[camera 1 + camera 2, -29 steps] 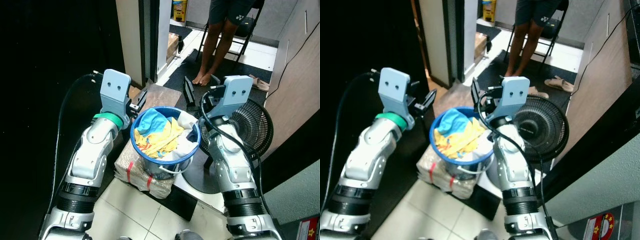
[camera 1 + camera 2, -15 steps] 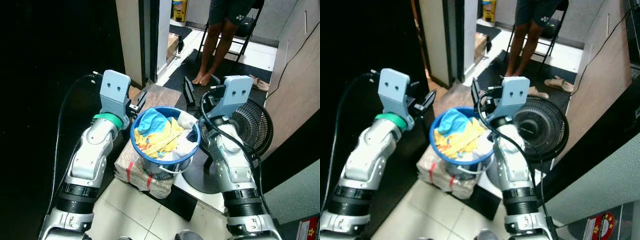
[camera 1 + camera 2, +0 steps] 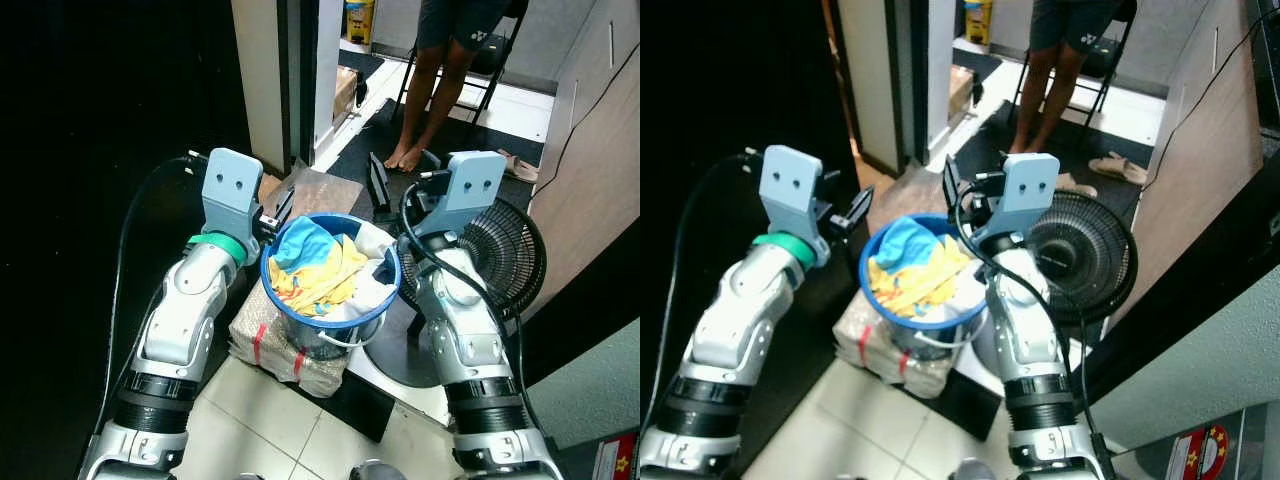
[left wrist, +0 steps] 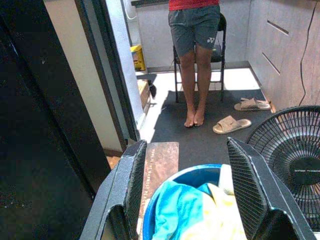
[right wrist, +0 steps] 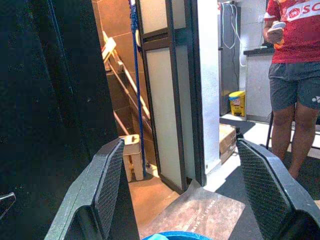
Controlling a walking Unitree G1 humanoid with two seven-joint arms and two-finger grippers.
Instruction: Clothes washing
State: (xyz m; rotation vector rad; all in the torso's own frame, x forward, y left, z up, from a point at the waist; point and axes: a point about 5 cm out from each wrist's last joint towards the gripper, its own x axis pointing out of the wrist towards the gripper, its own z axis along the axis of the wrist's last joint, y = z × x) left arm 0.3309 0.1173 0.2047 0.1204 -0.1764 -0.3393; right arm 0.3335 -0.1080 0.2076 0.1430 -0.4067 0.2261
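while the bucket (image 3: 330,285) of clothes (image 3: 318,268) sits between both arms, the left gripper (image 3: 278,208) stays at its ten o'clock, fingers spread; the right gripper (image 3: 377,188), also spread, waits at one o'clock, nothing grasped.

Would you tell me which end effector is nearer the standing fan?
The right end effector, just above and beside the fan. The left end effector sits across the blue bucket.

One blue bucket (image 3: 385,290) of clothes (image 3: 318,268), one wrapped box (image 3: 262,335) beneath, one fan (image 3: 515,255), one person (image 3: 440,60), one folding chair (image 4: 221,35), two slippers (image 4: 231,123), two claws.
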